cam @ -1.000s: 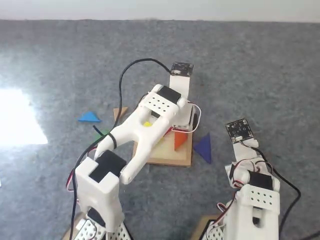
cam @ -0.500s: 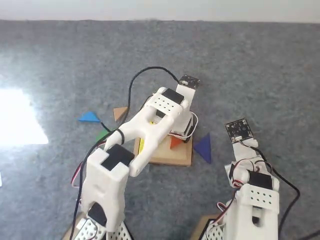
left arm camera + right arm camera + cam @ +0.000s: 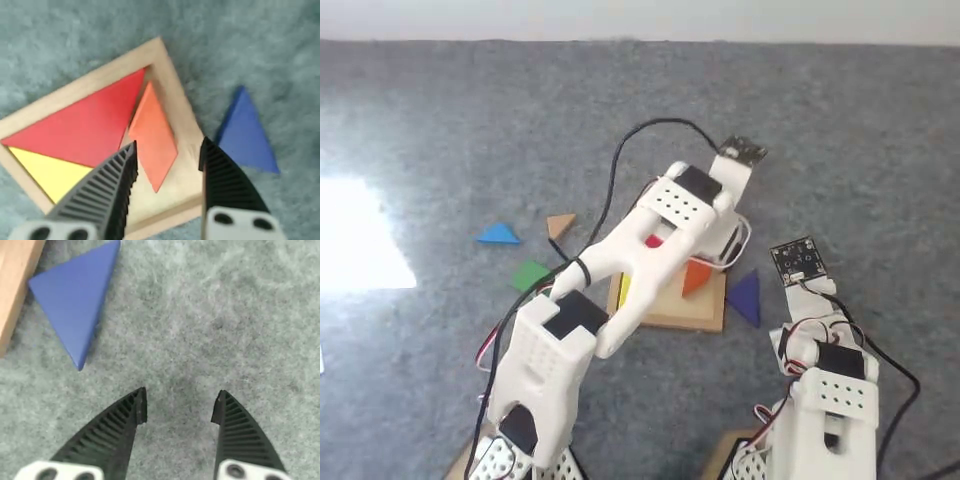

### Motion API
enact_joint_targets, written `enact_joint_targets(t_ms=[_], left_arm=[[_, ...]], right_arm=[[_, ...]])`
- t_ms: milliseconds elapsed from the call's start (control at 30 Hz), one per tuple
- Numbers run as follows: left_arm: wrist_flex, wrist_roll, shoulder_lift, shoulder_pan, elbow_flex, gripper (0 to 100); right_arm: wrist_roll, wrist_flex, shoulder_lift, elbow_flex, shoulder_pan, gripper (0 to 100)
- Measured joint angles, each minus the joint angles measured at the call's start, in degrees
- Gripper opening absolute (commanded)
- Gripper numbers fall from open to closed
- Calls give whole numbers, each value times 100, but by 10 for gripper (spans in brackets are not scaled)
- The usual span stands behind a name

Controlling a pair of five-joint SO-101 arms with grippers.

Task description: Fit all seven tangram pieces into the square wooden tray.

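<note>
Left arm lies across the wooden tray (image 3: 672,321) mid-surface, hiding much of it from above. Left gripper (image 3: 169,146) open over the orange parallelogram (image 3: 152,142).

Three pieces in tray: orange, red triangle (image 3: 80,130), yellow triangle (image 3: 47,172).

Four loose:
- dark blue triangle (image 3: 75,297), just beside the tray
- light blue triangle (image 3: 499,235), tan triangle (image 3: 560,225) and green piece (image 3: 530,275), toward the left edge

Right gripper (image 3: 181,392) open over bare grey surface (image 3: 840,120). Open room along the far edge.
</note>
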Motion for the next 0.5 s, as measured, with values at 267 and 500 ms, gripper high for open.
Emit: enact_joint_targets(t_ms=[267, 500], left_arm=[[668, 9, 0, -70, -1020, 175], [1345, 0, -149, -1442, -1793, 148]], right_arm=[[0, 0, 0, 0, 0, 216], [0, 0, 0, 0, 0, 216]])
